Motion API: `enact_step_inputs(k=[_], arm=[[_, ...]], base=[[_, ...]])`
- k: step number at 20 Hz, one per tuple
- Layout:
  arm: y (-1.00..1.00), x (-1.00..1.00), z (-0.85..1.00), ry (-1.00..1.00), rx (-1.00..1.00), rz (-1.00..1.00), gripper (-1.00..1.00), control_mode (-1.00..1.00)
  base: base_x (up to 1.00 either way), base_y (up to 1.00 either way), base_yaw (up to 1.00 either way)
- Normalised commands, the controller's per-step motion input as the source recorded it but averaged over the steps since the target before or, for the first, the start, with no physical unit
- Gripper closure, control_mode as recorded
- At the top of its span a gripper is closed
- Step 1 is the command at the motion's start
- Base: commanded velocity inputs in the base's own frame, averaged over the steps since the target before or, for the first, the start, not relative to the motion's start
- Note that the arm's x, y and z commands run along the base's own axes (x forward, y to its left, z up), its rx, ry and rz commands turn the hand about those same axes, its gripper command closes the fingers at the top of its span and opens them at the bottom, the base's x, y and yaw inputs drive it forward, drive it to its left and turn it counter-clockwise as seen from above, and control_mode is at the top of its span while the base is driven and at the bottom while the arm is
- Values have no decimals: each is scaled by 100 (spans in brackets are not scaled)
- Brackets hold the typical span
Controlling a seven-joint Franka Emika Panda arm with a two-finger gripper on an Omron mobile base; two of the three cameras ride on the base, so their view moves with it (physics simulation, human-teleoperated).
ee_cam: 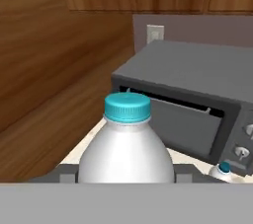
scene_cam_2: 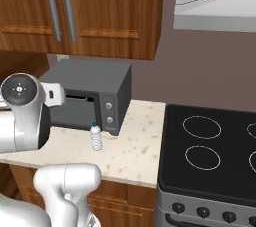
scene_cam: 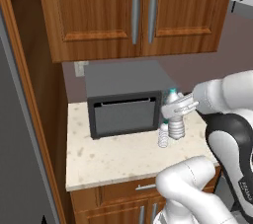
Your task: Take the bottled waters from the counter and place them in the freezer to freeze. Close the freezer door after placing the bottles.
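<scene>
Your pincer (scene_cam: 174, 111) pinches one bottle (scene_cam: 174, 114) around its middle. The bottle stands straight up, with its long side going up and down and its teal cap (ee_cam: 127, 107) pointing at the ceiling. In the hand view the bottle sits right in front of you, very close, between the two fingertips. You hold it up off the surface (scene_cam: 118, 159), well out in front of the grey toaster oven (scene_cam: 124, 104).

The second bottle (scene_cam_2: 96, 137) stands on the surface beyond your pincer and to the right. It also stands straight up, cap on top. In the left base view it looks very close to the bottle you hold, but they do not touch. It is near the front corner of the toaster oven, by the two knobs (scene_cam_2: 109, 112).

Beyond your pincer is the toaster oven, with brown wooden cabinets (scene_cam: 136, 11) above it. A black stovetop (scene_cam_2: 210, 153) lies well off to the right of your pincer. Far to the left of your pincer a tall grey panel (scene_cam: 17, 159) stands at the edge of the left base view.
</scene>
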Motion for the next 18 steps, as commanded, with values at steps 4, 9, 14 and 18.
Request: enact_step_inputs(k=[4, 9, 14, 18], arm=[[-31, -55, 10, -24, -1, 0, 100, -100], [-44, -16, 0, -7, 0, -31, 100, -100], [-36, -28, 0, -7, 2, -30, 100, -100], [-7, -54, 0, -19, 0, -11, 100, -100]], base=[[0, 0, 0], [0, 0, 0], [0, 0, 0], [0, 0, 0]])
